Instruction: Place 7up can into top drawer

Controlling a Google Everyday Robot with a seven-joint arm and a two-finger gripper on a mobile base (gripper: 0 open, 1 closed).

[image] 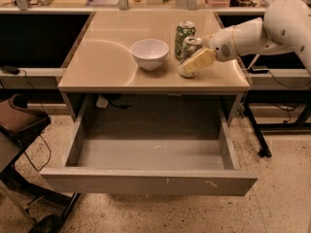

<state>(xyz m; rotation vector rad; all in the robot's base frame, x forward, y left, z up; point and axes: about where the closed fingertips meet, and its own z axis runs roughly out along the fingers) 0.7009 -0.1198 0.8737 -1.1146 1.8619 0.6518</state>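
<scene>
Your tan table (102,67) stands above the top drawer (146,181), which is pulled wide open. Right of the white bowl (150,54), the gripper (193,64) presses at the 7up can (191,43), just in front of a green can (184,33); you cannot tell whether it is clamped.

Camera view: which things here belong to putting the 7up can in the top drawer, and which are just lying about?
Job in hand: 7up can, upright on the table; top drawer, pulled open; gripper, at the 7up can.
Lying about: darker green can; white bowl, both on the table.
</scene>
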